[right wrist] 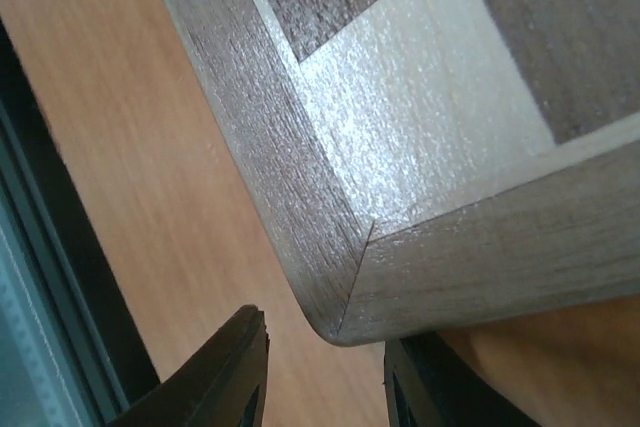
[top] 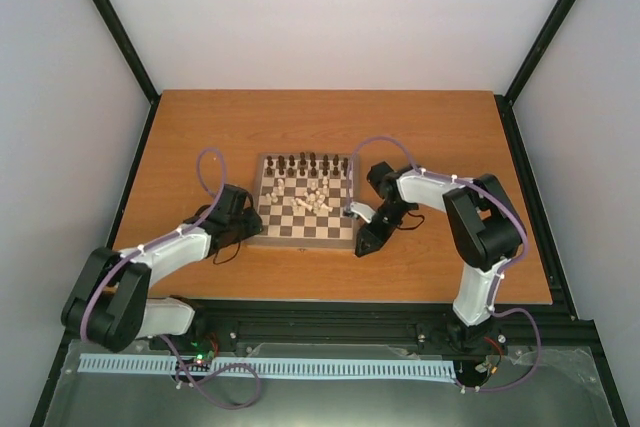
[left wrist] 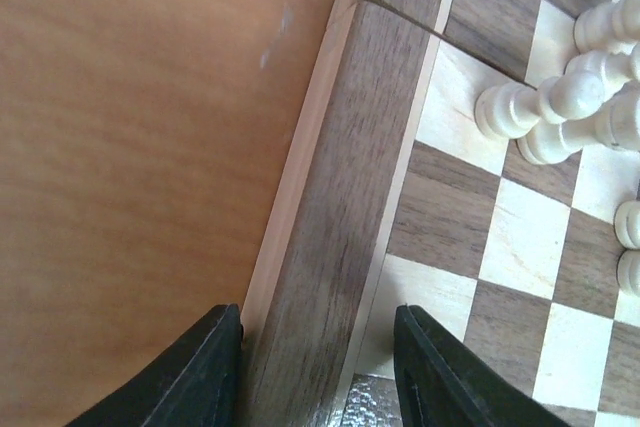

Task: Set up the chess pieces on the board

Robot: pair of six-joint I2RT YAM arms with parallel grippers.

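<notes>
Walnut-and-tan checkered wooden board centred on table, dark turned pieces lining its far edge, cream pieces toppled mid-board, left jaws apart astride its left frame, right jaws apart flanking its near-right corner

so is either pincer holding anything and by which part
Cannot tell. The left pincer straddles the board's left rim, the right pincer its near right corner; contact is unclear.

Dark pieces wall off the board's far row, a pale heap clutters its middle; near squares lie bare. The left gripper blocks its left border, the right gripper its near right corner.
</notes>
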